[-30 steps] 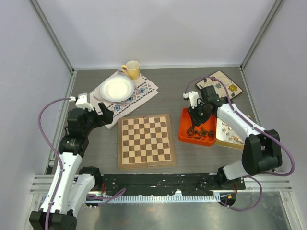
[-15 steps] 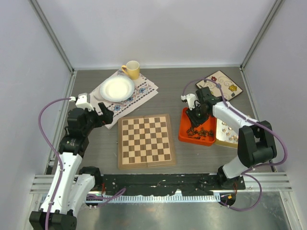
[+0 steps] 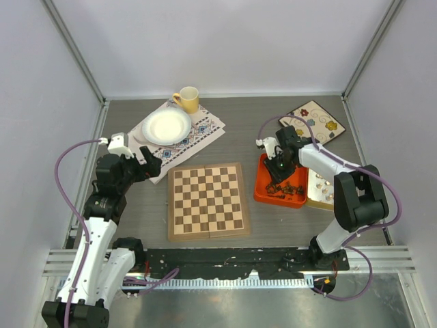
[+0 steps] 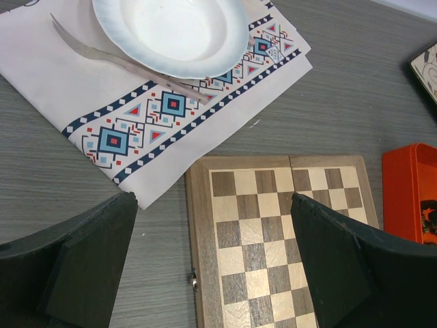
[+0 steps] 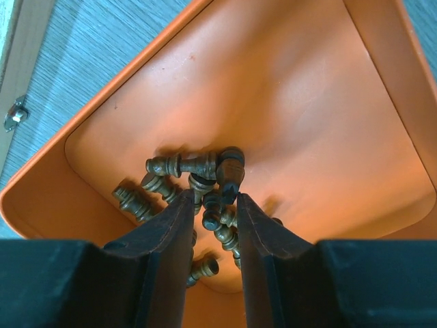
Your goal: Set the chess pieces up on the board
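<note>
Well, I see the flat checkered wooden board at centre, with my left gripper spread wide above its far corner. To its right, a smooth orange tray holds a heap of dark turned chess pieces. My right gripper narrowly straddles one, and I cannot tell whether it is clamped.

Checkered dark-brown and pale-tan board, centre; orange tray holding dark brown chess pieces, right; white cloth, blue-and-red geometric border, upper left.
</note>
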Controlling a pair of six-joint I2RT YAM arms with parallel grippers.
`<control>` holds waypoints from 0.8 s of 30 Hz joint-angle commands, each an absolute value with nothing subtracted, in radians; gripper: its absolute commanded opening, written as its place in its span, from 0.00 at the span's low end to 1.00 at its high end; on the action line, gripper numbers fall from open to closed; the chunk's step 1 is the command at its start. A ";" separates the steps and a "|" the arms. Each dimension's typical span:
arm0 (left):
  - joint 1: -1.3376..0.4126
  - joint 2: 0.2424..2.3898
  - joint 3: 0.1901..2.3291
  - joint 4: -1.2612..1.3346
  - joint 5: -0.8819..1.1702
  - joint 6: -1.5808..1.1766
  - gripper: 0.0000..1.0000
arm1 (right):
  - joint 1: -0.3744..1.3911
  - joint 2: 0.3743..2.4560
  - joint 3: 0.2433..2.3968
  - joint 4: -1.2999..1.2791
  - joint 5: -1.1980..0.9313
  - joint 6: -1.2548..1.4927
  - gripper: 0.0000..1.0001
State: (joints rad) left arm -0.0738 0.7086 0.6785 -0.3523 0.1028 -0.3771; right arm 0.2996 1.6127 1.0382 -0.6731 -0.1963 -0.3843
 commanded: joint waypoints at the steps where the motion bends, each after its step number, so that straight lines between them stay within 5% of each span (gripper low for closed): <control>1: -0.077 0.698 0.699 -0.324 0.112 -0.359 0.99 | 0.307 1.624 1.078 -0.655 -0.202 -0.370 0.36; 12: -0.077 0.693 0.698 -0.325 0.118 -0.357 1.00 | 0.310 1.625 1.088 -0.655 -0.164 -0.373 0.04; 24: -0.077 0.686 0.698 -0.322 0.126 -0.359 1.00 | 0.305 1.493 1.100 -0.730 -0.094 -0.500 0.01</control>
State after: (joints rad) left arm -0.0738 0.6991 0.6788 -0.3519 0.1101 -0.3771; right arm 0.3038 1.5681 1.0569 -0.7021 -0.1371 -0.4446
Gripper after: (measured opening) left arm 0.995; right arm 0.110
